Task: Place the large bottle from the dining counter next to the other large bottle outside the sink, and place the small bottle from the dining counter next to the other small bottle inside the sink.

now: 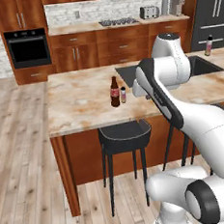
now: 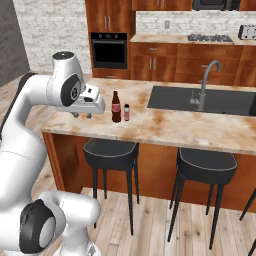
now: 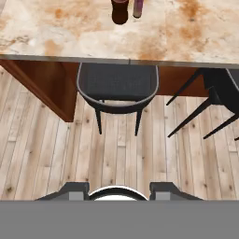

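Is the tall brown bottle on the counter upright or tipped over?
Upright. The tall brown bottle stands on its base on the counter, neck up, beside the tiny pink bottle.

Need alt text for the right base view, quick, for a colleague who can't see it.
The large bottle and the small bottle stand side by side on the dining counter, left of the sink. The white arm's gripper hangs near the counter's left end, above black stools.

The large bottle [image 1: 114,91], tall dark-brown glass with a red label, stands upright on the dining counter [image 1: 79,105] towards its front edge. The small bottle [image 1: 123,94], pale pink and dark-capped, stands upright just beside it, sink [image 2: 200,100] side. The other large bottle [image 1: 208,46], pink-and-white, stands upright beyond the basin's far corner.
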